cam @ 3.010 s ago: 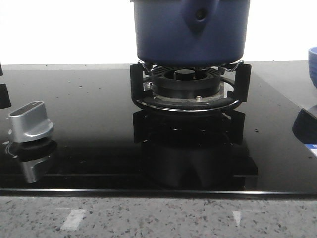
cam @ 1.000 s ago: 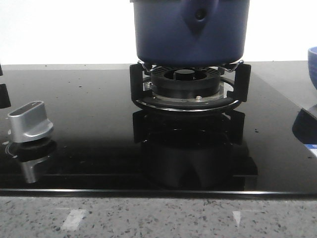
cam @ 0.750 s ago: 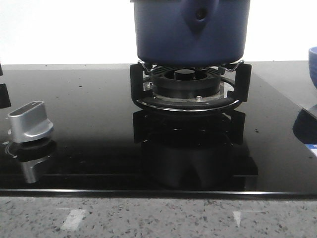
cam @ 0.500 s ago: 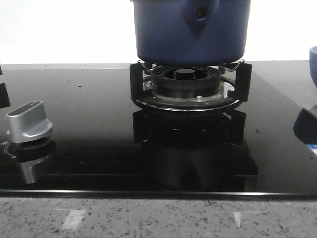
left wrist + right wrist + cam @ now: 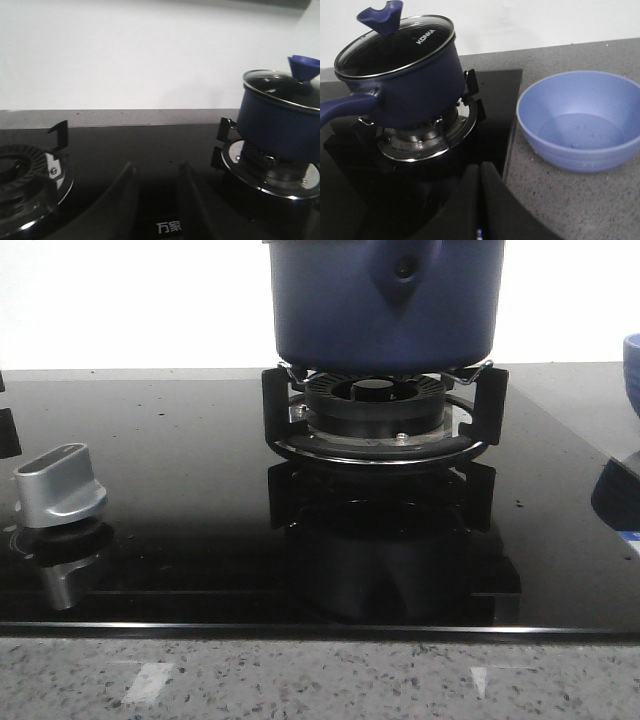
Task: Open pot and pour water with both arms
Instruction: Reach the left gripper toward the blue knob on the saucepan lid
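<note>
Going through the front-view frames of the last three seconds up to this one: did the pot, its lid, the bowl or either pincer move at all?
Nothing visibly changed. The pot sits on the burner support as before, and the bowl keeps its place at the right edge. No pincer enters the front view at any point. The lid shows only in the wrist views, where it rests on the pot.
</note>
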You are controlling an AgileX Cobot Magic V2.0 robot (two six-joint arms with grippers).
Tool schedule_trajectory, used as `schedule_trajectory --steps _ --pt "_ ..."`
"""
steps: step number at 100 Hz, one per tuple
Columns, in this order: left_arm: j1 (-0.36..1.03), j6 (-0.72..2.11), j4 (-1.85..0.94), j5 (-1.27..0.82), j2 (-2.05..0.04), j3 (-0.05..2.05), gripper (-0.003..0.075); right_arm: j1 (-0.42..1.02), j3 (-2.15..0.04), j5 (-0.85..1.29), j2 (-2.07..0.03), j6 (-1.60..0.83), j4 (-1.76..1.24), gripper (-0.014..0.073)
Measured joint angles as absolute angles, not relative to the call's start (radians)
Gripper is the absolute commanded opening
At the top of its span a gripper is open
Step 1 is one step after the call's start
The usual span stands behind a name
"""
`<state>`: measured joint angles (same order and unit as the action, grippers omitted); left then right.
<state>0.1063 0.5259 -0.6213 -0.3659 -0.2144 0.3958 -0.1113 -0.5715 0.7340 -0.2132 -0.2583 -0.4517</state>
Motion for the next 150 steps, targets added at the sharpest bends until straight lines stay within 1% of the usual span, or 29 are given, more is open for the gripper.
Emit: schedule_trajectory --steps 1,2,7,23,29,36,37,38,40,43,48,54,60,64,72,79,115,129,150 --pt "0.111 0.535 -0.631 -0.366 -0.223 0.398 0.0358 -0.111 -0.574 0.734 -0.214 -0.261 -0.45 -0.0065" --pt "0.115 0.552 -0.636 -0.366 -0.228 0.403 0.0386 -0.111 -0.577 0.734 -0.214 -0.261 -0.447 -0.0065" --pt "0.155 0.606 -0.672 -0.366 -0.26 0.418 0.0417 -0.111 -0.594 0.726 -0.216 -0.263 -0.433 -0.0065" --pt "0.284 0.707 -0.728 -0.362 -0.375 0.472 0.0417 -0.111 -0.614 0.702 -0.216 -0.269 -0.385 -0.0061" --pt "0.335 0.733 -0.732 -0.351 -0.421 0.492 0.0417 -0.111 -0.616 0.698 -0.216 -0.271 -0.381 -0.0029" --pt "0.392 0.748 -0.734 -0.334 -0.474 0.518 0.0418 -0.111 -0.618 0.696 -0.216 -0.27 -0.377 0.0054" --pt "0.398 0.748 -0.734 -0.329 -0.48 0.523 0.0418 -0.111 -0.618 0.694 -0.216 -0.27 -0.377 0.0086" --pt "0.409 0.75 -0.734 -0.327 -0.486 0.526 0.0418 -0.111 -0.618 0.694 -0.216 -0.27 -0.377 0.0086" --pt "0.425 0.753 -0.734 -0.32 -0.503 0.535 0.0418 -0.111 -0.618 0.694 -0.216 -0.27 -0.377 0.0132" --pt "0.448 0.759 -0.736 -0.308 -0.533 0.548 0.0418 -0.111 -0.618 0.691 -0.216 -0.27 -0.375 0.0169" --pt "0.486 0.776 -0.736 -0.29 -0.578 0.572 0.0418 -0.111 -0.621 0.686 -0.216 -0.27 -0.375 0.0262" --pt "0.532 0.799 -0.738 -0.261 -0.643 0.609 0.0423 -0.111 -0.623 0.677 -0.216 -0.27 -0.375 0.0343" --pt "0.57 0.806 -0.739 -0.241 -0.704 0.638 0.0431 -0.111 -0.625 0.668 -0.216 -0.27 -0.375 0.0384" --pt "0.595 0.809 -0.741 -0.218 -0.751 0.662 0.0439 -0.111 -0.625 0.668 -0.216 -0.27 -0.375 0.0389" --pt "0.631 0.815 -0.743 -0.173 -0.833 0.714 0.0484 -0.111 -0.625 0.668 -0.216 -0.27 -0.375 0.0385" --pt "0.651 0.821 -0.743 -0.138 -0.904 0.758 0.0506 -0.111 -0.625 0.668 -0.216 -0.27 -0.375 0.0384" --pt "0.692 0.867 -0.748 -0.079 -1.215 0.984 0.0503 -0.111 -0.625 0.666 -0.216 -0.27 -0.378 0.0384" --pt "0.709 0.878 -0.751 -0.058 -1.286 1.06 0.0498 -0.111 -0.625 0.666 -0.216 -0.27 -0.378 0.0384" --pt "0.716 0.878 -0.759 -0.048 -1.334 1.128 0.0465 -0.106 -0.625 0.666 -0.216 -0.271 -0.38 0.0384"
